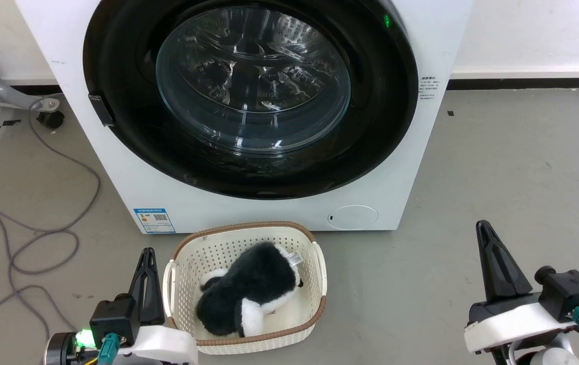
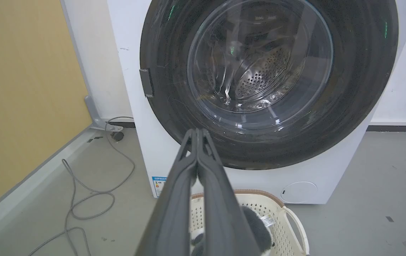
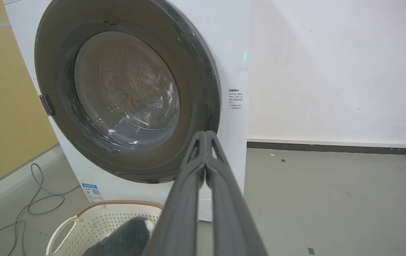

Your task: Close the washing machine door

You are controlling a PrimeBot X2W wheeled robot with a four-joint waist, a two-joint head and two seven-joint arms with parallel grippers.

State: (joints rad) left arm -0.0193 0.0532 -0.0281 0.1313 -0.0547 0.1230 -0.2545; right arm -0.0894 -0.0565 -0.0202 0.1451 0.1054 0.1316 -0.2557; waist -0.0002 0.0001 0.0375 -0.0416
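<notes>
**A:** Washing machine door (image 1: 251, 96): lies flat against the front of the washing machine (image 1: 117, 182), with no gap visible along the rim. I cannot tell whether it is latched.

**B:** Handling?

**A:** Judged rigid, fairly heavy, swinging on a hinge. The black rim is glossy, so it is slippery to pinch. The glass bowl at the centre is fragile, so keep off it.

**B:** Where to take hold?

**A:** No grasp needed. If it wants firming, press flat on the rim near the small dark tab (image 1: 101, 109) at 9 o'clock.

**B:** Claws?

**A:** Left claw (image 1: 147, 252) at 7 o'clock and right claw (image 1: 483, 224) at 5 o'clock in the head view. Both have fingers pressed together, are empty, and are well apart from the door. The basket (image 1: 319, 263) sits at the door's 6 o'clock.
</notes>
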